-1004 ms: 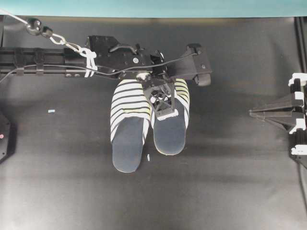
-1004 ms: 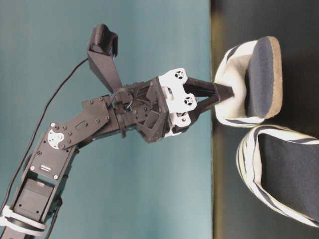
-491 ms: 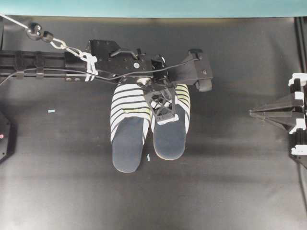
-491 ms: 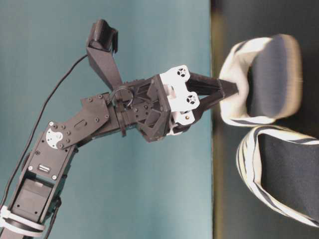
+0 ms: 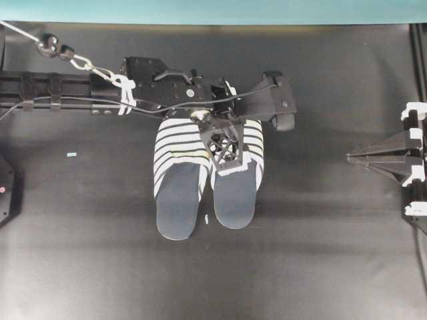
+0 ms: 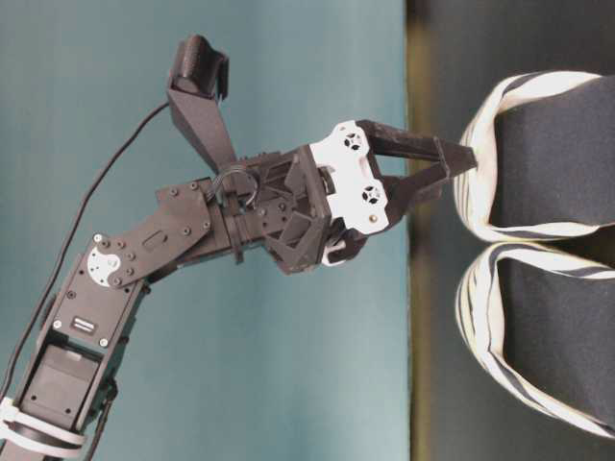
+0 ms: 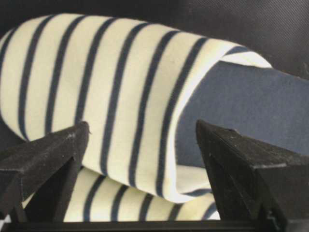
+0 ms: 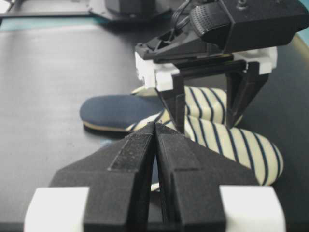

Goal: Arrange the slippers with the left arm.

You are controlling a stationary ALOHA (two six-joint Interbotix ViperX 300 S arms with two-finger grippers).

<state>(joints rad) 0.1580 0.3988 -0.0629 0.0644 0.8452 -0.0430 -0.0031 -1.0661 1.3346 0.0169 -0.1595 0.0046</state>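
The two slippers [image 5: 203, 179] lie side by side on the black table [image 5: 320, 253], heels pointing away from the left arm [image 5: 80, 90] and long axes roughly parallel. The left gripper [image 5: 227, 150] hangs directly over the striped toe cover of the right-hand slipper [image 5: 237, 180], fingers [image 7: 48, 154] spread wide to either side of it and gripping nothing (the wrist view shows clear gaps). The arm reaches level across, wrist pitched down. The right gripper [image 8: 155, 159], well off to the side, is pressed together.
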